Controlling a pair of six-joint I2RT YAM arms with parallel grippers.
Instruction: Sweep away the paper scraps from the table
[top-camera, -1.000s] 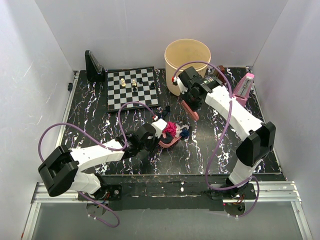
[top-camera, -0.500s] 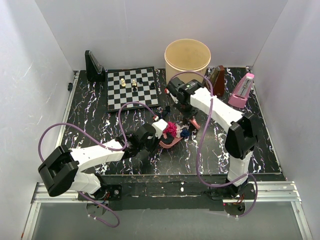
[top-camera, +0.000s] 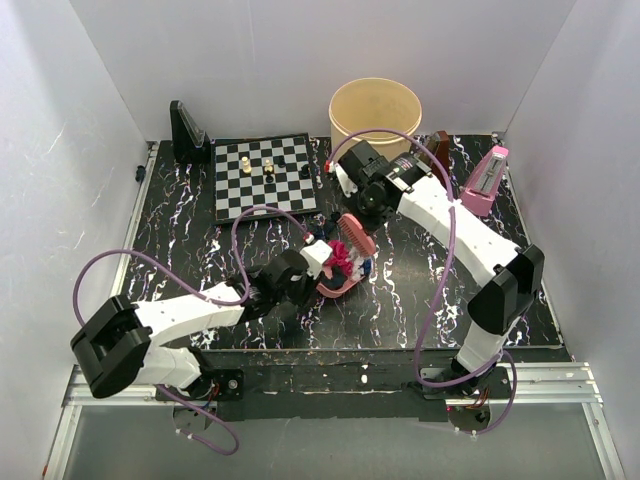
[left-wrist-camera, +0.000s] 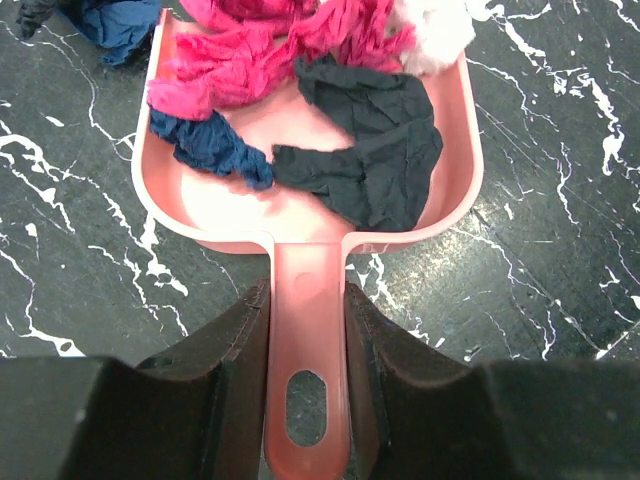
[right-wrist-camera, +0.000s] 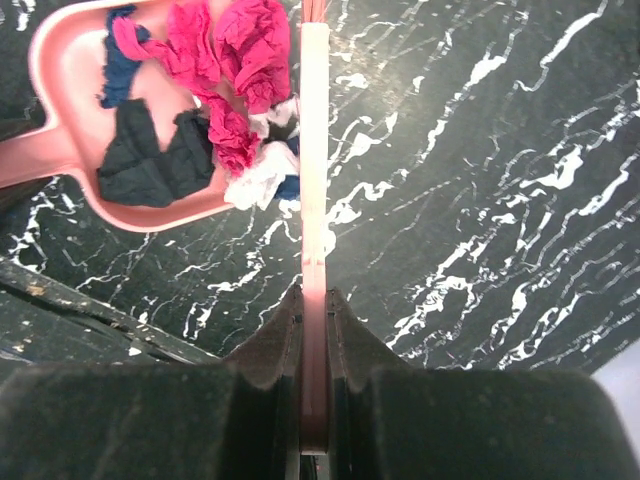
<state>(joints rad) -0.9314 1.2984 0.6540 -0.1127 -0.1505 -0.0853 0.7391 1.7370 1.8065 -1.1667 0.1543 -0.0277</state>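
Pink dustpan and pink brush; magenta, navy, black, white paper scraps; black desk veined white.

Right arm swung the pink brush left across the counter, now held raised above the paper scraps at the dustpan mouth.
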